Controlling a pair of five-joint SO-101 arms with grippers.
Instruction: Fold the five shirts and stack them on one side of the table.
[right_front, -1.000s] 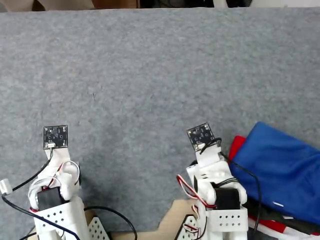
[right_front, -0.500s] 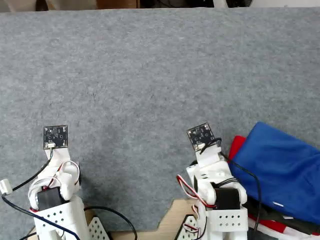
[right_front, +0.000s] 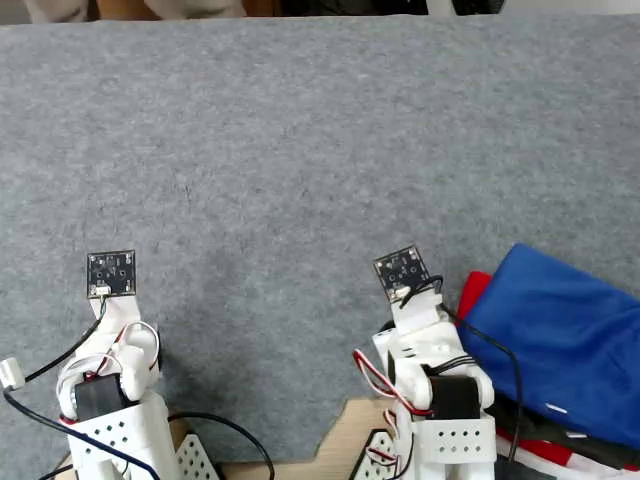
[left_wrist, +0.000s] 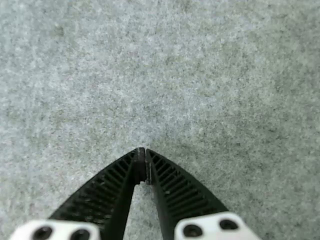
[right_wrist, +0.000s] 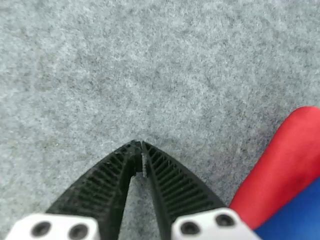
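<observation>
Shirts (right_front: 560, 340) heaped at right edge of table (right_front: 300, 150)

The left arm's gripper (left_wrist: 141, 165) hangs over a grey, felt-like tabletop (left_wrist: 160, 70), its two black fingers (left_wrist: 172, 187) closed so that their tips meet at a point — nothing is held between them. The inner faces of the fingers are ribbed, and a narrow wedge of grey shows between them lower down. Behind the fingers sit the gripper's white mounts — each with small dark screw holes.
</observation>
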